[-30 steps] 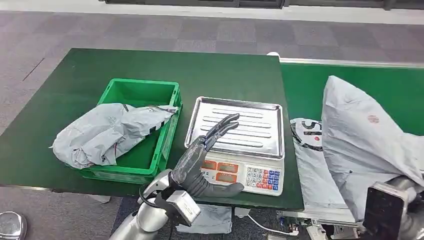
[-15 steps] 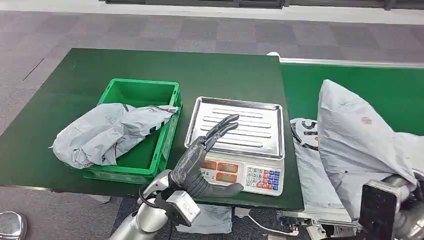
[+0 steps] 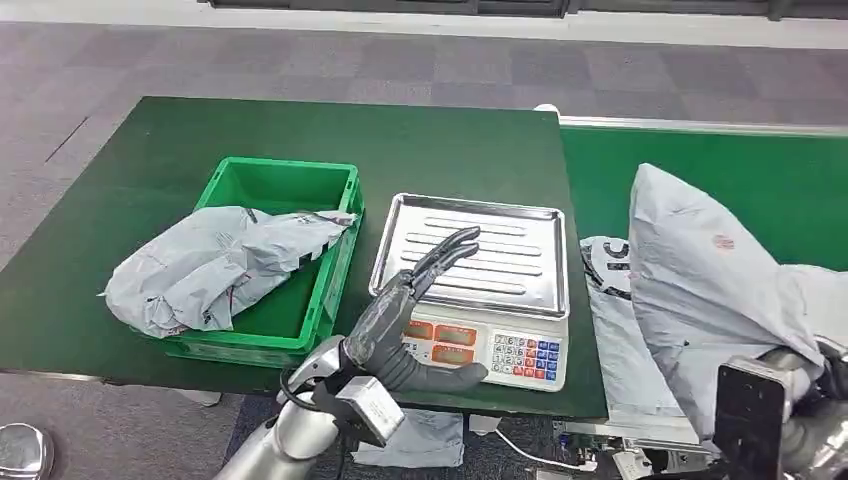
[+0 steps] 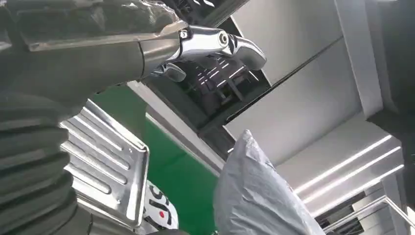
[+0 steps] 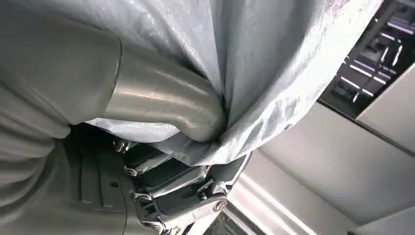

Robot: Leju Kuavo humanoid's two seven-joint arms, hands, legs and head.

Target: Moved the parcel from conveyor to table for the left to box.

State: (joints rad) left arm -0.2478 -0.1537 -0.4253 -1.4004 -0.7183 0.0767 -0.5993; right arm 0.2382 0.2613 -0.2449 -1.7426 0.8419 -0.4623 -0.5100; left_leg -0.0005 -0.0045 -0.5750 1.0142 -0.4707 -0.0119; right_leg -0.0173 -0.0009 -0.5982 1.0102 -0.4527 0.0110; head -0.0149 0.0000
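Observation:
A large grey plastic parcel (image 3: 705, 290) stands lifted above the green conveyor (image 3: 700, 170) at the right. My right hand (image 5: 161, 147) grips its lower fold, the thumb pressed into the plastic; the parcel (image 5: 254, 63) drapes over the hand. The same parcel (image 4: 254, 196) rises beyond the scale tray in the left wrist view. My left hand (image 3: 405, 320) hovers open over the front of the scale, fingers stretched toward the steel tray (image 3: 475, 250), holding nothing. A green box (image 3: 275, 260) sits left of the scale with another grey parcel (image 3: 215, 265) draped over its near left rim.
The electronic scale (image 3: 480, 350) sits at the table's front edge beside the conveyor. A flat grey bag with black print (image 3: 620, 300) lies on the conveyor under the lifted parcel. The dark green table (image 3: 300, 130) has bare room behind the box and scale.
The parcel held by my right hand has shifted slightly left, toward the scale. My left hand has stayed in place.

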